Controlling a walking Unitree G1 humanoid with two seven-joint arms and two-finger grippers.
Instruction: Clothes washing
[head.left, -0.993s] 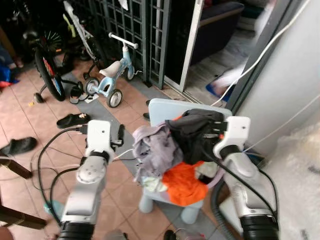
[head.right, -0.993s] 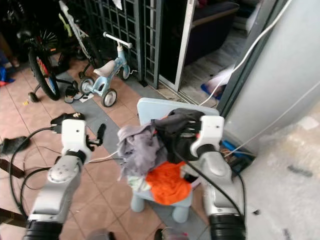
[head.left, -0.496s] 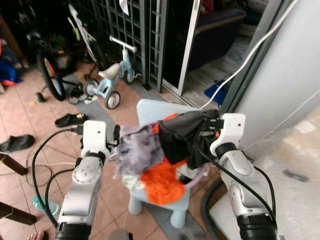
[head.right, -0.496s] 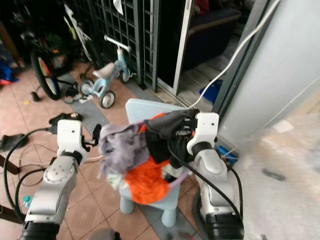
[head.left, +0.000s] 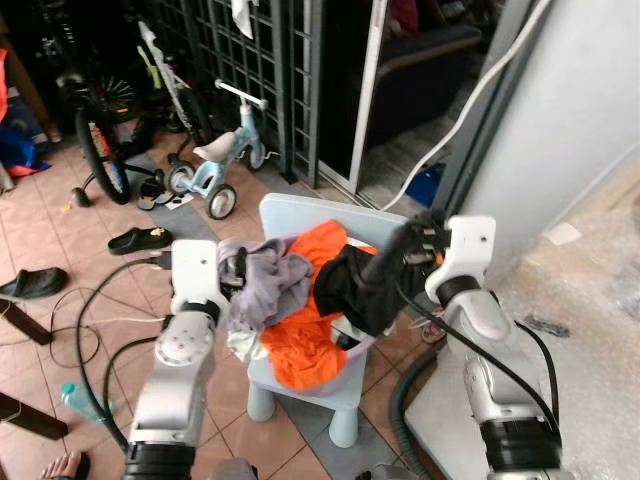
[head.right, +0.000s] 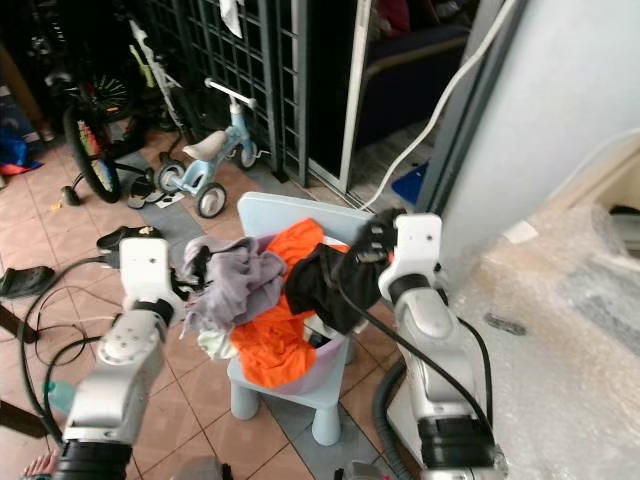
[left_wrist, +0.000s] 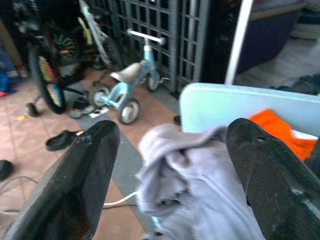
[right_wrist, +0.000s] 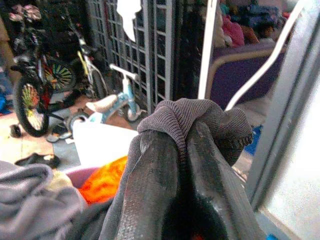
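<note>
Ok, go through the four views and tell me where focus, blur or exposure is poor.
Left eye view: sharp, wall overexposed. Right eye view: bubble wrap washed out. Left wrist view: fingers blurred up close, grey garment soft. Right wrist view: fingers on the black garment soft, background sharper.

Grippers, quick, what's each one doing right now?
Left gripper: open, fingers either side of the grey garment.
Right gripper: shut on the black garment.

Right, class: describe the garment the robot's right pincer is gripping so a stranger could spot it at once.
Find the pale blue child's chair on the tiled floor, piled with laundry. At the heap's right side, the right pincer is shut on a black ribbed garment. Its neighbours are an orange garment and a grey garment.
</note>
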